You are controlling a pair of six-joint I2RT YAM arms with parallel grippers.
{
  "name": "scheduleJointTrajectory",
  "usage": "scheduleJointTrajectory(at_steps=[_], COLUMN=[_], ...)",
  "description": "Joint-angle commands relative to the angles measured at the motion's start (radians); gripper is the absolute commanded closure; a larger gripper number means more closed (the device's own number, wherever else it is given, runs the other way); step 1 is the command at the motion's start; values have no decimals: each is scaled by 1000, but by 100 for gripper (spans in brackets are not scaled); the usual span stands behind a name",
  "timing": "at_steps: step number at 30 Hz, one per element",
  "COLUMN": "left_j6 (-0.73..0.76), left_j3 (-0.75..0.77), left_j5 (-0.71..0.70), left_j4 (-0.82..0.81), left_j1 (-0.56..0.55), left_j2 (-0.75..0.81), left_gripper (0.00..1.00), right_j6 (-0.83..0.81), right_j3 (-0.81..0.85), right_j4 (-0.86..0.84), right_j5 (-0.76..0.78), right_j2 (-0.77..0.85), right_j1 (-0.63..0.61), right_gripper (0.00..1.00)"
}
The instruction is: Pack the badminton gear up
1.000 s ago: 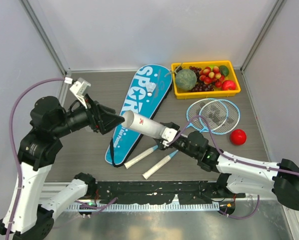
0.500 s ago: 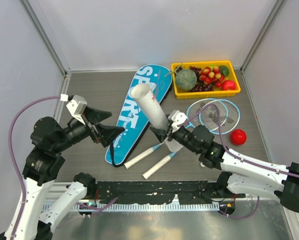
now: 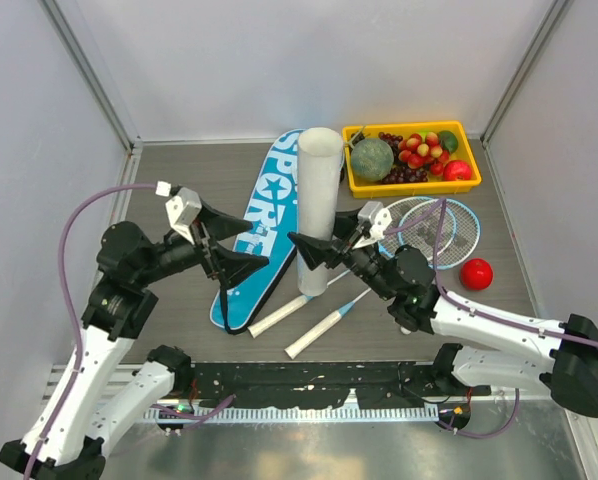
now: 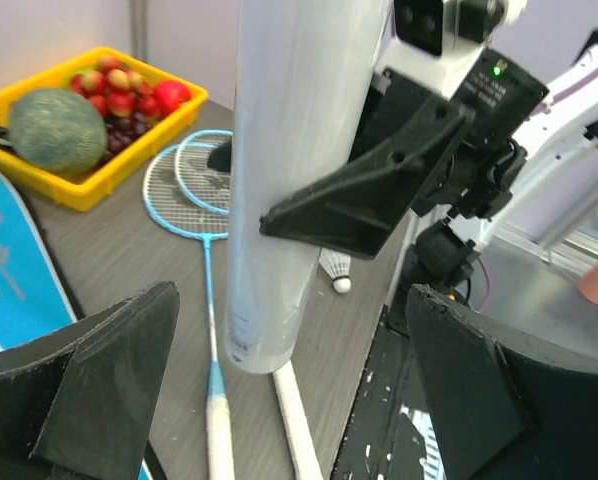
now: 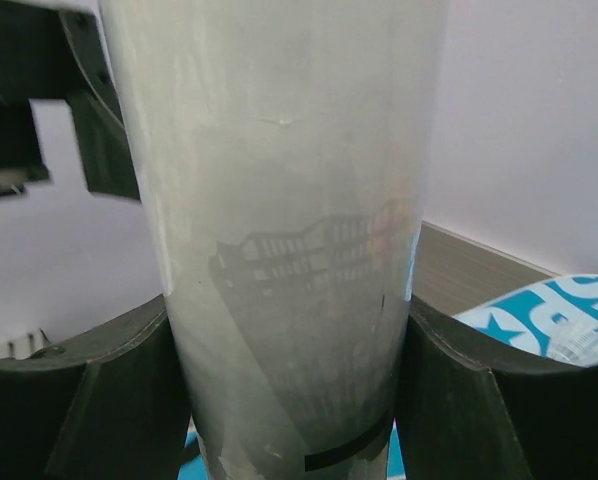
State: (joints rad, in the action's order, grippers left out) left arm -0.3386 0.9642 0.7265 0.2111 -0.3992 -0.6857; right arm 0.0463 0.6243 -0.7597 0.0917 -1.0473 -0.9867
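And there was the right gripper [image 3: 321, 250], its two black fingers [image 5: 74, 400] pressed against opposite sides of the long white cylindrical tube [image 3: 317, 200], squeezing it low on its length. The tube stood bolt upright, open top up, lower end in the air above the racket handles, well clear of the grey wood-grain table [image 3: 179, 180]. Over on the other side, the left gripper [image 3: 254, 248] hung with its jaws spread as wide as they go, pointed straight at the tube from the left, close to it but with nothing between the fingers and no contact. Just behind and to the left of the tube, the large blue racket-shaped bag with white "SPORT" lettering [image 3: 269, 210] lay flat on the table, and the left gripper hovered over its lower half. To the right, the two light-blue rackets with white handles [image 3: 434, 232] lay side by side, heads overlapping near the yellow plastic tray of fruit [image 3: 419, 187], handles running down toward the arms' side. A small white feathered shuttlecock [image 4: 336, 272] sat on the table beside the racket handles. A red round fruit [image 3: 476, 273] rested alone, just right of the racket heads.
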Motion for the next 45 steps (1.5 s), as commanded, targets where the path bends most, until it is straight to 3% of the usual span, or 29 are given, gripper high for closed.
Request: scheduleJointTrajectory(at_steps=[1,12,19,24,31,35,39,41,43,45], left_j6=[-34,-47,-17,205,107,96,115,121,119,96], left_j3=[-51,-150,-142,-75,-71,-39,-22,-10,4,11], left_j5=[187,234,275,179,353,372,370,372,378,387], left_j4=[-196,-292,-280,-38,-165,-127,-96,-93,-96,-122], left_j1=[-3,-87,-112,-112,-121,-136,-148,-153,-155,-155], left_j2=[-52,-152,-216,-203,-241,-294,-308,-314,-318,-319], left_gripper=[0,2,6,4,3,18,25,36,54,60], right_j6=[188,365,314,404,434,466,477,486,486,477], right_j3=[54,75,60,34,37,17,3,-3,-12,-27], right_j4=[-292,-587,-559,-606,-650,-730,-762,-773,-773,-773], right_j5=[0,-24,-76,-184,-237,-239,-245,-247,-241,-225], right_j2=[-11,-140,-132,-119,-151,-187,-201,-201,-198,-195], right_j1=[-4,-4,-4,-4,-4,-3,-1,-3,-4,-4], right_gripper=[74,75,71,71,71,71,69,68,67,64])
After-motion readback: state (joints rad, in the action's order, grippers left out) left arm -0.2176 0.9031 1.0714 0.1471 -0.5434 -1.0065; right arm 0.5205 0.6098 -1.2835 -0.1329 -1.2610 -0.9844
